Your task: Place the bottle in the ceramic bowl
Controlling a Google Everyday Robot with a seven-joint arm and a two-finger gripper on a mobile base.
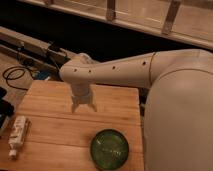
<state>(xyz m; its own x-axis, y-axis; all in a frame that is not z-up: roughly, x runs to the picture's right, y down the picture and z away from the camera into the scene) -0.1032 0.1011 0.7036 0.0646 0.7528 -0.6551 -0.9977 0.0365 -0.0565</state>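
Bottle (18, 135) and gripper (84, 108) are sitting well apart. The gripper is hanging over the far middle of the wooden table (50, 100) and pointing straight down. Its two fingers (75, 106) are standing spread, with nothing between them and the bare boards showing below. Whether the tips are touching the wood cannot be told.

The white arm (115, 70) is reaching in from the right, running level above the table's far edge and bending down at the wrist into the gripper. It is joining the robot's big white body (180, 115), which is filling the right side of the view.

The green bowl (109, 147) is resting near the table's front edge, nearer the camera than the gripper and a little to the right of it, its shiny inside facing up. The bottle is lying flat at the table's left edge, lengthwise along it, with its narrow cap pointing toward the front. Dark cables (15, 75) are lying on the floor beyond the table's left corner.
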